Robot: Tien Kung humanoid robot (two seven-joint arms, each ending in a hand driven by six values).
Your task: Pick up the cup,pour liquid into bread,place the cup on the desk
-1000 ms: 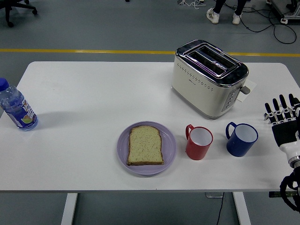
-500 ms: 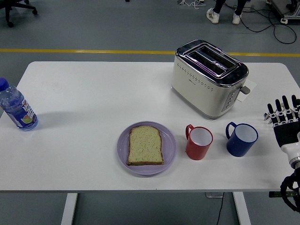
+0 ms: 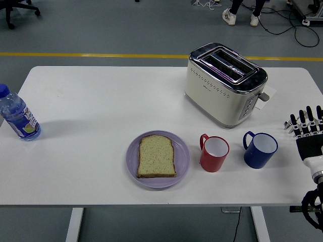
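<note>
Cup, glossy blue plastic mug (image 3: 260, 149), stands upright just left of my black right hand (image 3: 308, 138), whose fingers are spread, holding nothing.

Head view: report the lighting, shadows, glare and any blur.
Head view: even, soft overhead light; the white table is bright but not blown out. Faint short shadows lie beside the water bottle, toaster, red cup and blue cup. The toaster's chrome top shows small purplish reflections. Everything is sharp, including the right hand at the edge.
</note>
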